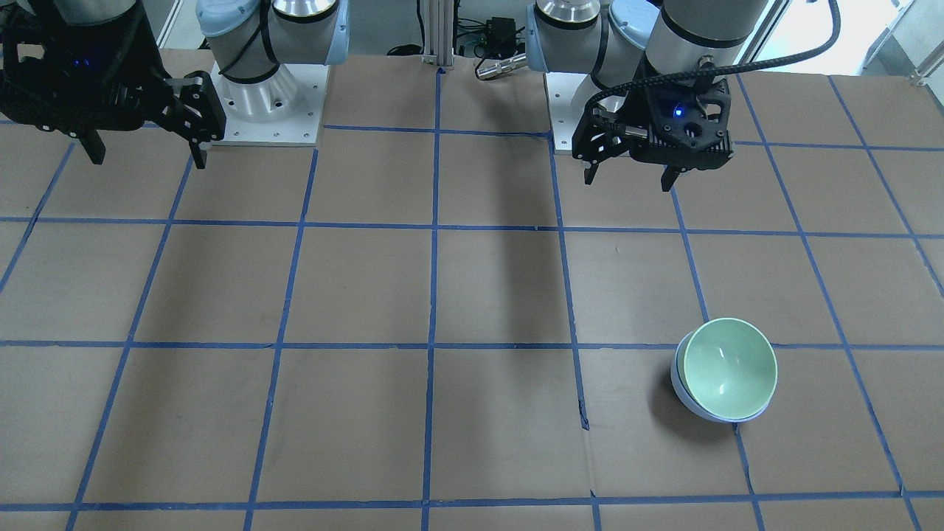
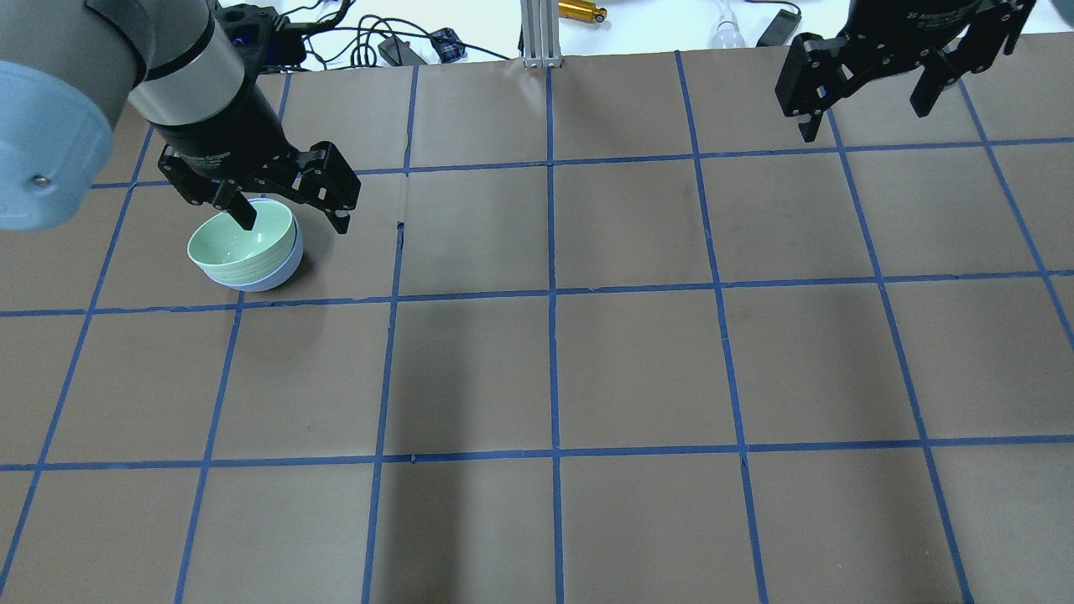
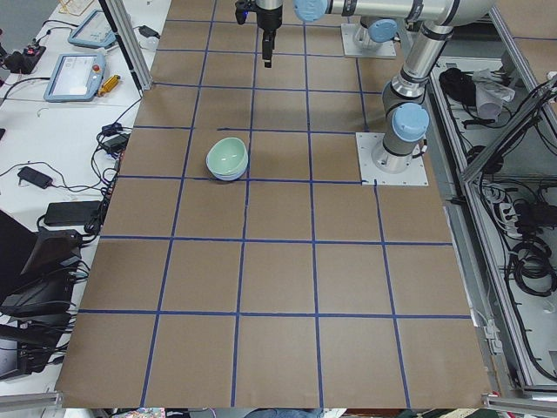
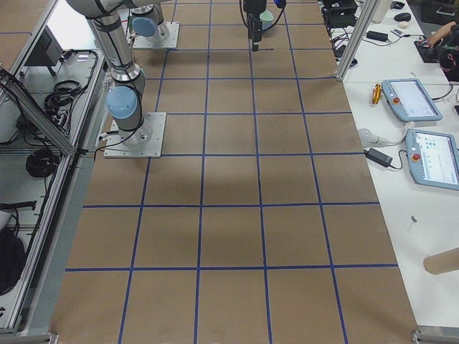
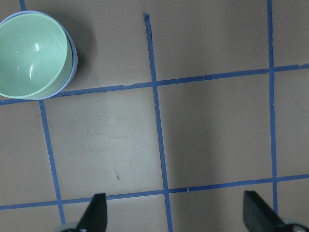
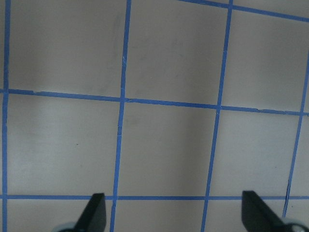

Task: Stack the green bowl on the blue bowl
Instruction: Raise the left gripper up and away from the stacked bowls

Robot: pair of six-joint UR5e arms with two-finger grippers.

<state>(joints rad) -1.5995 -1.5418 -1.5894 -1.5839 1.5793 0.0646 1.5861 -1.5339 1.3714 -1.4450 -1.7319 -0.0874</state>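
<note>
The green bowl (image 1: 730, 369) sits nested inside the blue bowl (image 1: 693, 404) on the brown table, slightly tilted in it. The pair also shows in the overhead view, green bowl (image 2: 239, 243) in blue bowl (image 2: 275, 270), and at the top left of the left wrist view (image 5: 31, 55). My left gripper (image 1: 628, 179) is open and empty, raised above the table, back from the bowls toward the robot's base; in the overhead view (image 2: 295, 222) it overlaps the bowls' far rim. My right gripper (image 1: 147, 156) is open and empty, raised over the table's other end (image 2: 864, 117).
Blue tape lines mark a grid on the table (image 2: 554, 369). An aluminium post (image 2: 537, 33) and cables (image 2: 394, 46) lie past the far edge. Both arm bases (image 1: 269, 96) stand at the robot's edge. Teach pendants (image 4: 412, 100) lie on a side bench.
</note>
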